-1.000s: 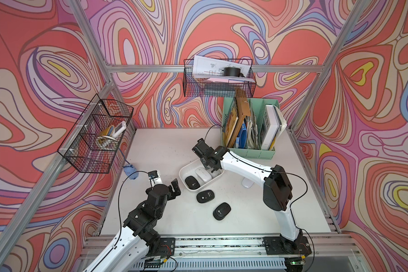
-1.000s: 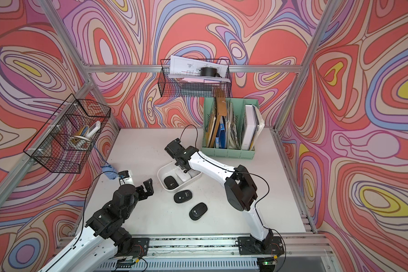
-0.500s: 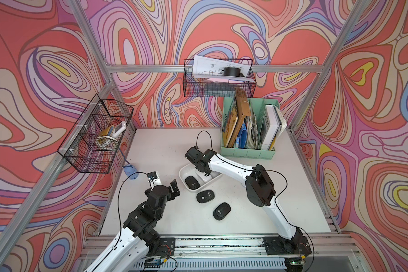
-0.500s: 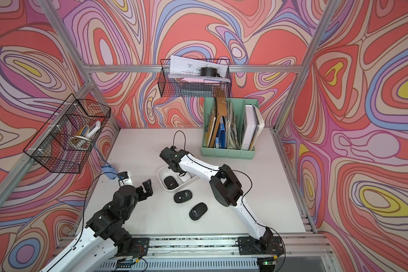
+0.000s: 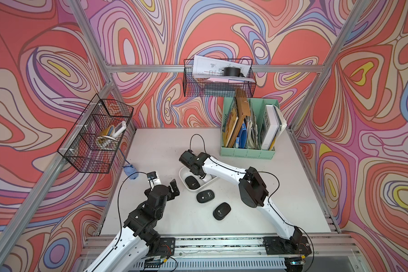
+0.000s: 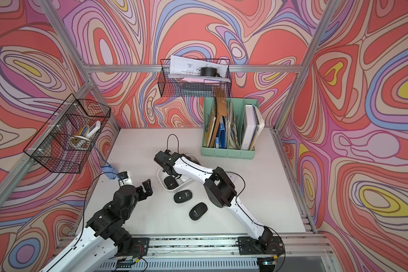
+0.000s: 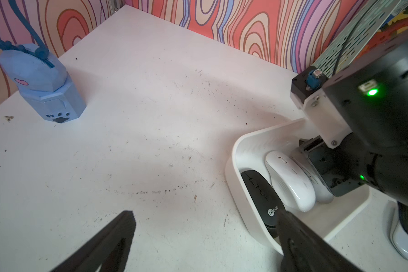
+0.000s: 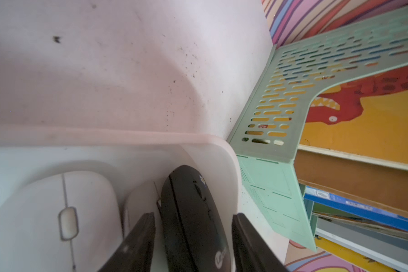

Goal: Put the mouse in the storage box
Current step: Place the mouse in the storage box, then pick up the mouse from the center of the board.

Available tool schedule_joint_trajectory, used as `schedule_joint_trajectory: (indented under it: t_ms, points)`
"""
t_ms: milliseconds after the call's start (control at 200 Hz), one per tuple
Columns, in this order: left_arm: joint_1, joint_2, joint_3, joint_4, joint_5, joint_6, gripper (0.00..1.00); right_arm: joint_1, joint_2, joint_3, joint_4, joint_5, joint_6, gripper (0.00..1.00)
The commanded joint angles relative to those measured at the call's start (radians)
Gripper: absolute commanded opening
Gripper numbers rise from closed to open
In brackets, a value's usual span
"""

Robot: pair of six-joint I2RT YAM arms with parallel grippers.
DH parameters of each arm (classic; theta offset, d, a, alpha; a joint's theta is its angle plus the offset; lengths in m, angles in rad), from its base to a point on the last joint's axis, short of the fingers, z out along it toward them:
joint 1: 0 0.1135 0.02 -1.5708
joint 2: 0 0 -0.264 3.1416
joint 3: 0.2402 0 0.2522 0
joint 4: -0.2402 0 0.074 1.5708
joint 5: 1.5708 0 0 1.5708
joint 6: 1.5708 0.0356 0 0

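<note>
The white storage box (image 5: 183, 177) (image 7: 243, 143) (image 8: 132, 137) lies mid-table. My right gripper (image 5: 201, 175) (image 6: 174, 175) (image 8: 193, 214) reaches into its end nearest the organizer. Its jaws stand open on either side of a black mouse (image 8: 193, 200) that rests on edge against the box wall. Two white mice (image 8: 57, 212) (image 7: 290, 179) and another black mouse (image 5: 192, 182) (image 7: 260, 193) also lie inside. Two black mice (image 5: 205, 196) (image 5: 222, 211) sit on the table in front. My left gripper (image 5: 164, 184) (image 7: 205, 214) hovers open over bare table, left of the box.
A mint-green file organizer (image 5: 247, 150) (image 8: 269, 131) stands close behind the box. Black wire baskets hang on the left wall (image 5: 94, 139) and the back wall (image 5: 218, 80). A blue figurine (image 5: 130, 170) (image 7: 43, 82) sits by the left wall. A white mouse (image 7: 405, 237) lies right of the box.
My right gripper has swung left and down into the box, and its jaws have parted from the black mouse. The left arm has stayed put.
</note>
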Motion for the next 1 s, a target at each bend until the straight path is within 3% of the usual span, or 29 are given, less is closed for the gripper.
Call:
schedule_joint_trajectory:
  t_ms: [0, 250, 345, 466, 626, 866, 996]
  points:
    - [0.005, 0.033, 0.031, -0.024, 0.002, -0.004, 0.99, 0.005, -0.036, 0.018, -0.001, -0.088, 0.055, 0.59]
    - [0.009, 0.107, 0.089, -0.078, 0.082, -0.029, 0.99, -0.004, -0.217, -0.145, 0.096, -0.215, 0.136, 0.64]
    - [0.009, 0.178, 0.177, -0.132, 0.137, -0.041, 0.99, -0.022, -0.301, -0.227, 0.124, -0.234, 0.182, 0.65]
    - [0.009, 0.255, 0.263, -0.22, 0.218, -0.078, 0.99, -0.063, -0.432, -0.384, 0.184, -0.274, 0.235, 0.65]
    - [0.009, 0.397, 0.433, -0.345, 0.382, -0.085, 0.99, -0.198, -0.671, -0.692, 0.331, -0.429, 0.308, 0.66]
    - [-0.013, 0.612, 0.59, -0.504, 0.538, -0.001, 0.99, -0.279, -0.931, -0.984, 0.415, -0.333, 0.402, 0.72]
    - [-0.123, 0.704, 0.655, -0.574, 0.537, 0.042, 0.99, -0.331, -1.052, -1.117, 0.459, -0.353, 0.476, 0.75]
